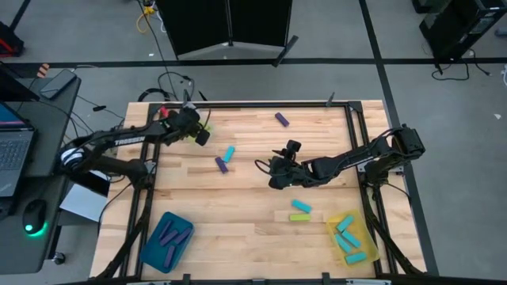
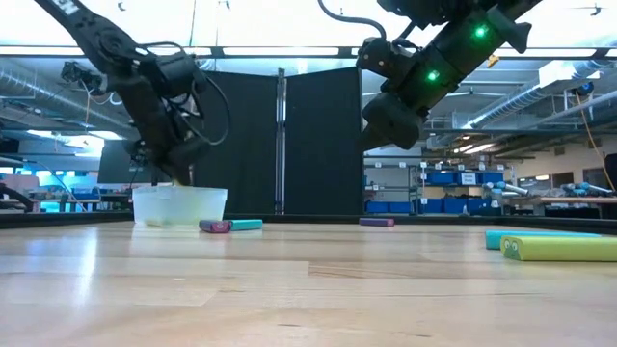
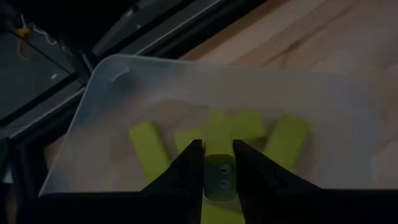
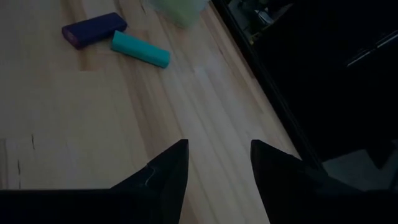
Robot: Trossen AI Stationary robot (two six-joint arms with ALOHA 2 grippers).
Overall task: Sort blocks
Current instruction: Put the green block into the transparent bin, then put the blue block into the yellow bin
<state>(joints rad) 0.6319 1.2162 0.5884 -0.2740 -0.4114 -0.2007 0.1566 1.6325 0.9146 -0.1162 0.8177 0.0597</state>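
Note:
My left gripper hangs over the clear tray at the table's far left and is shut on a yellow-green block. Several yellow-green blocks lie flat on the tray's floor. My right gripper is open above the bare middle of the table, touching nothing. Loose on the wood lie a purple block, a cyan block beside a purple one, and a cyan block next to a yellow-green one. My left gripper pinches the yellow-green block between its two fingers, which lie along the block's long sides. One end face shows between them. The fingers come from above, slanting down into the tray. The block is lifted clear above the blocks in the tray.
A teal tray with purple blocks stands at the near left edge. A yellow tray with cyan blocks stands at the near right. A dark frame rail runs along the far edge. Bare wood lies between the trays.

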